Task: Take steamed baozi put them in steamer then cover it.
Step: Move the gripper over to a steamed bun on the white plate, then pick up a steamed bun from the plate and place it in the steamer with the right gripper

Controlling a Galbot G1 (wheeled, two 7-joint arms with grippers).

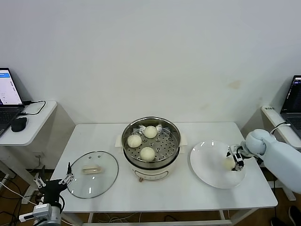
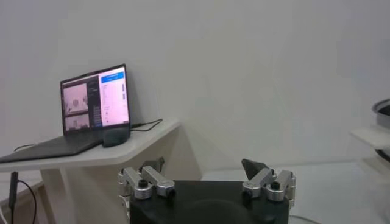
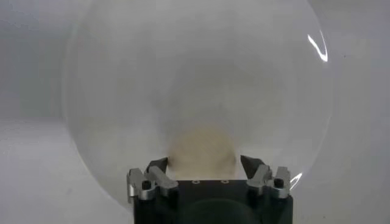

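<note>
While right gripper [image 3: 204, 163] straddles last pale cream bun [image 3: 202, 152] on flat white plate [image 1: 207, 170], jaws wide, not yet closed. Three buns sit in round steel steamer [image 1: 151, 137]. Risk: off-centre squeeze rolls smooth bun across plate. Left gripper [image 1: 51, 184] idle off counter, jaws open, near glass lid [image 1: 92, 173].

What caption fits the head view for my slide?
Right gripper reaches the last baozi on the plate; three sit in the steamer, cover aside.
</note>
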